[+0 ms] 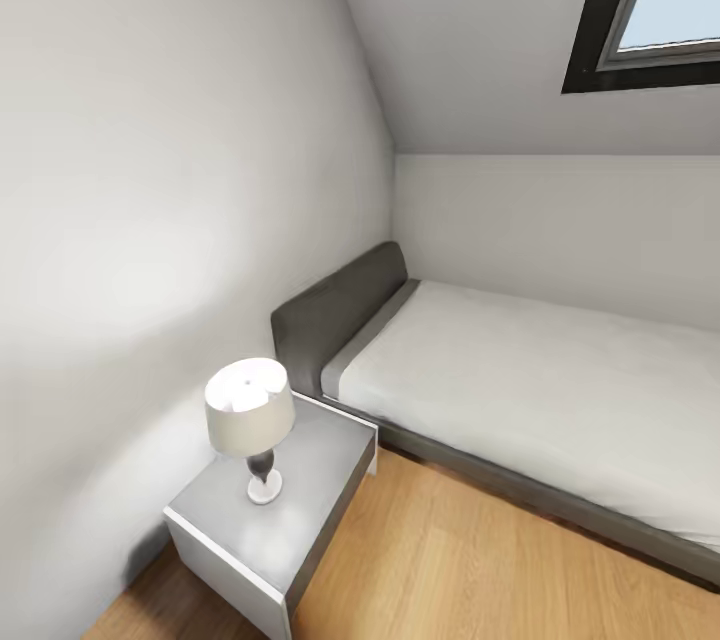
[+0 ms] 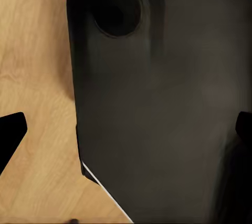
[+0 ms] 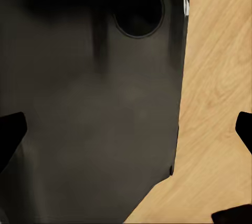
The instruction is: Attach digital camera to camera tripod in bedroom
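The digital camera and the camera tripod are out of view. The head view looks into a corner of the bedroom, with white-grey walls [image 1: 150, 170] and a light wood plank floor [image 1: 450, 570]. My left gripper [image 2: 126, 132] hangs open over the robot's own dark body [image 2: 157, 103], its black fingertips [image 2: 10, 135] far apart with nothing between them. My right gripper [image 3: 126, 129] is likewise open over the dark body [image 3: 89, 103], with nothing between its fingertips [image 3: 10, 129].
A grey bed [image 1: 540, 390] with a dark headboard [image 1: 335, 310] stands along the far wall. A grey-white nightstand [image 1: 300, 490] carries a small white-shaded lamp [image 1: 250, 410]. A dark-framed window [image 1: 660, 0] is set in the sloped ceiling. Wood floor [image 3: 220, 77] lies beneath both grippers.
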You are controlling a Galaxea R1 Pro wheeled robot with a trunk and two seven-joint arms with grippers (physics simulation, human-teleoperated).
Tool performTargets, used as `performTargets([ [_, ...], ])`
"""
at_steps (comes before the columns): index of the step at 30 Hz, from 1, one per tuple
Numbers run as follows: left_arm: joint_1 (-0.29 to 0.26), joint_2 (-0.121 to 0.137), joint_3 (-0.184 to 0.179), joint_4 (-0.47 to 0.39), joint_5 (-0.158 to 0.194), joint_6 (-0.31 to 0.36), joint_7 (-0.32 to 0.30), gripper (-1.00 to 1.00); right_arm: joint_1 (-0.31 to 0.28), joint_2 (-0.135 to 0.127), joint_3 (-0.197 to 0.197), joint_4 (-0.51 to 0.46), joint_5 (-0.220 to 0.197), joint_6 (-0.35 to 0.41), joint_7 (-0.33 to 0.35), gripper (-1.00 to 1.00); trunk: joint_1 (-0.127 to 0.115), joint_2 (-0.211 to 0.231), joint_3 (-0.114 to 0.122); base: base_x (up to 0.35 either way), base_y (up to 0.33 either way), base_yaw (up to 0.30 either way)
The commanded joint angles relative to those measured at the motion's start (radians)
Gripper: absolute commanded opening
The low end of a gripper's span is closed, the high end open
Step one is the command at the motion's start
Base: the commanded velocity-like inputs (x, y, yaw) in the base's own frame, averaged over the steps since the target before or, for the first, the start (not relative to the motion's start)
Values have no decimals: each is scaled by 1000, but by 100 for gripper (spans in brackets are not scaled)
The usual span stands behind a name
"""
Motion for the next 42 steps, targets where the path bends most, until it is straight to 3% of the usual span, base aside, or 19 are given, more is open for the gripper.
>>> performTargets([
  [1,1,-6,6,-6,6,-6,-2,100,-3,-6,6,-6,6,-1,0,100,0,0,0,0,0,0],
  [4,1,-9,21,-23,22,-19,-2,100,-2,-7,7,-9,10,-1,1,100,0,0,0,0,0,0],
  [37,2,-12,15,-44,18,-46,-2,100,-2,-6,5,-10,2,-4,-4,100,0,0,0,0,0,0],
  [42,2,-12,15,-44,18,-46,-2,100,-2,-5,6,-10,2,-36,-5,100,0,0,0,0,0,-73],
])
